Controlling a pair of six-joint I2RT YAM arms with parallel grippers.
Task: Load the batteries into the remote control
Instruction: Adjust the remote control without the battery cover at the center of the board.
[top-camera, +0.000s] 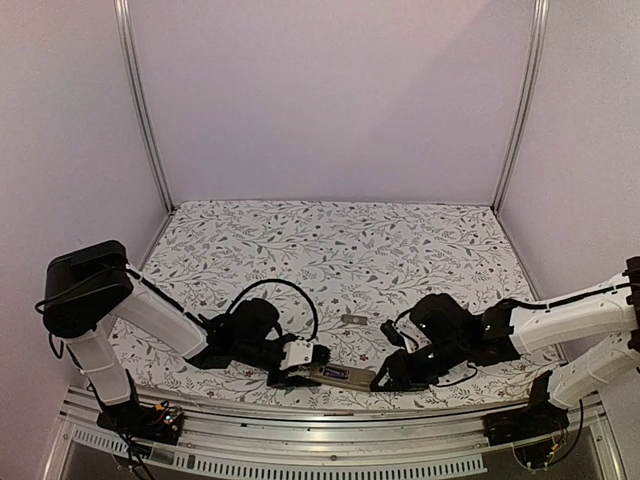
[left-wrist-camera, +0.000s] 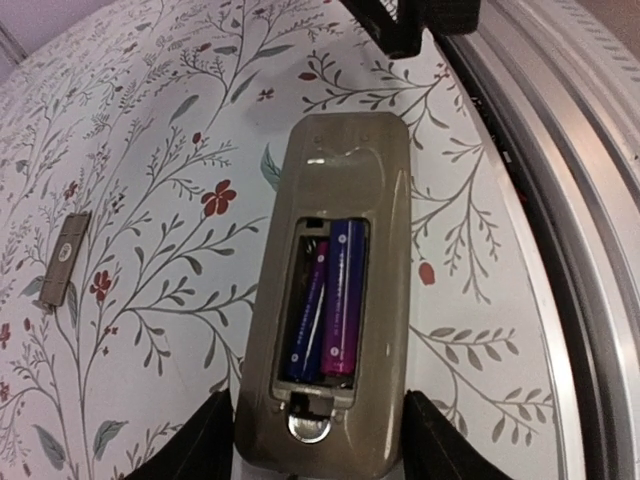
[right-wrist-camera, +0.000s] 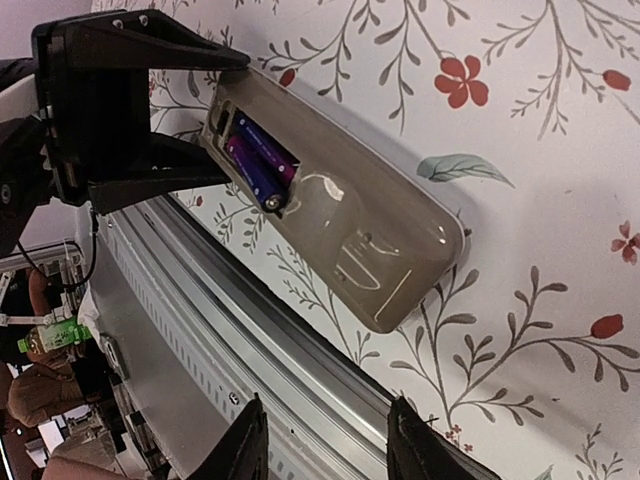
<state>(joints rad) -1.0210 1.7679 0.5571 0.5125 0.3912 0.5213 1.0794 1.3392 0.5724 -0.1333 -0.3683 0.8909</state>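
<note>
The remote control (left-wrist-camera: 335, 170) lies back-up on the flowered cloth near the table's front edge, its recess uncovered. Two blue-purple batteries (left-wrist-camera: 342, 300) lie side by side in the recess, the left one (left-wrist-camera: 305, 320) slightly slanted. My left gripper (left-wrist-camera: 318, 430) has a finger pressed against each long side of the remote's near end. From the right wrist view the same grip (right-wrist-camera: 225, 120) shows on the remote (right-wrist-camera: 380, 250), with the batteries (right-wrist-camera: 262, 165) in it. My right gripper (right-wrist-camera: 325, 440) stands open and empty past the remote's other end, over the cloth's edge and the rail.
A small grey flat piece (left-wrist-camera: 65, 258) lies loose on the cloth behind the remote, also seen from above (top-camera: 354, 320). The metal rail (right-wrist-camera: 260, 350) runs right along the remote's front side. Both arms (top-camera: 160, 320) (top-camera: 560, 320) reach in low from the sides.
</note>
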